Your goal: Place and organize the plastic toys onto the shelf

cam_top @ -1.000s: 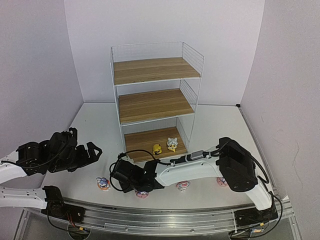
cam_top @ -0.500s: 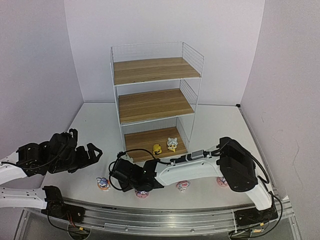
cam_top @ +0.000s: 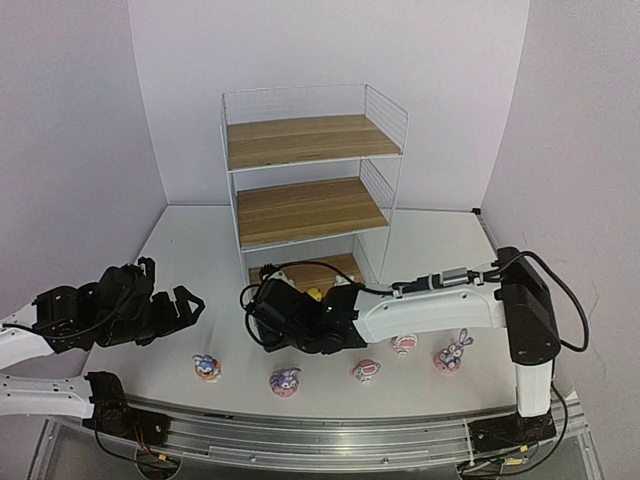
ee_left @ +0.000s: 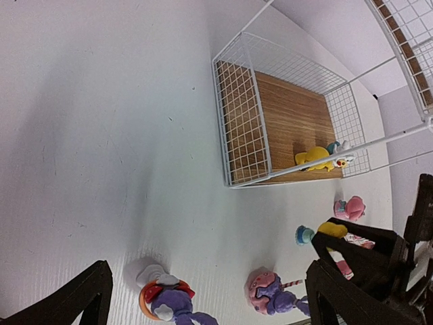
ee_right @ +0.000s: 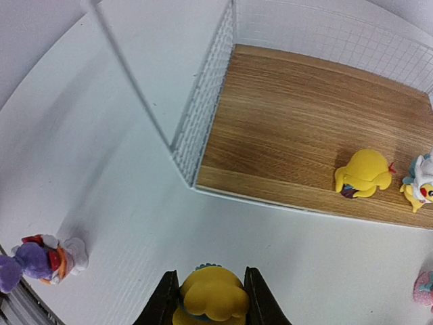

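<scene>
My right gripper is shut on a small yellow toy and holds it over the table just in front of the shelf, near its front left corner. The bottom board carries two yellowish toys. On the table in front stand a purple bunny, a second purple bunny, two pink-and-white toys and a third bunny. My left gripper is open and empty, left of the toys, above the two bunnies.
The right arm stretches across the front of the shelf and hides part of its bottom board in the top view. White wire mesh walls the shelf's left side. The table's front rail lies close in front of the toy row.
</scene>
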Robot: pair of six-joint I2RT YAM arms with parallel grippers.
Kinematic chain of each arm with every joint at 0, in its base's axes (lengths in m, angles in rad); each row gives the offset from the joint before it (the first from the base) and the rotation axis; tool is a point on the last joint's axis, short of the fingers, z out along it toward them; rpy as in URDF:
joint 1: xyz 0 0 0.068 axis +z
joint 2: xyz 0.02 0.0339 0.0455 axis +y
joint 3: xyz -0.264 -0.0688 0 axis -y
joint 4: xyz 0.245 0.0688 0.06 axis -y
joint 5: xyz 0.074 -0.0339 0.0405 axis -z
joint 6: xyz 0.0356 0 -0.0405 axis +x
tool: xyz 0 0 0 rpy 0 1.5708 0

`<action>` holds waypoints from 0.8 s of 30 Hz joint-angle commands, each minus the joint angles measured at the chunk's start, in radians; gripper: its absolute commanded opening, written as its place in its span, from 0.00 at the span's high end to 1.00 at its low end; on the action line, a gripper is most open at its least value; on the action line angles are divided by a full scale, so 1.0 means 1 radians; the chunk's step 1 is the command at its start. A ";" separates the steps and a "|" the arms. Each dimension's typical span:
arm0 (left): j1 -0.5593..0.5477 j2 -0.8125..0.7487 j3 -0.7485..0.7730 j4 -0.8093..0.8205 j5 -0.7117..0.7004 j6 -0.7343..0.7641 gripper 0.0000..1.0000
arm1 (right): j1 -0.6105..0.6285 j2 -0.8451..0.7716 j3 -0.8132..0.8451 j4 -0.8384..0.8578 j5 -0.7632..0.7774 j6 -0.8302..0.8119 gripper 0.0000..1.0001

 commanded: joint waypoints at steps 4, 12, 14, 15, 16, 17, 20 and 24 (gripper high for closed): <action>0.002 0.041 0.010 0.012 -0.015 0.002 0.00 | -0.091 0.005 -0.018 0.039 -0.004 -0.044 0.92; 0.002 0.012 0.001 -0.007 -0.022 -0.002 0.00 | -0.136 0.079 0.022 0.117 0.004 -0.107 0.92; 0.002 0.009 0.004 -0.015 -0.025 -0.004 0.00 | -0.137 0.095 0.029 0.133 0.010 -0.119 0.92; 0.002 0.009 0.006 -0.019 -0.027 -0.006 0.00 | -0.137 0.103 0.031 0.138 0.010 -0.120 0.92; 0.002 0.009 0.008 -0.023 -0.028 -0.009 0.00 | -0.137 0.109 0.034 0.143 0.010 -0.122 0.92; 0.002 0.009 0.009 -0.026 -0.029 -0.012 0.00 | -0.137 0.118 0.038 0.152 0.009 -0.125 0.92; 0.002 0.006 0.007 -0.029 -0.034 -0.020 0.00 | -0.137 0.142 0.051 0.168 0.022 -0.134 0.91; 0.002 0.001 0.003 -0.034 -0.034 -0.031 0.00 | -0.137 0.162 0.061 0.196 0.031 -0.143 0.91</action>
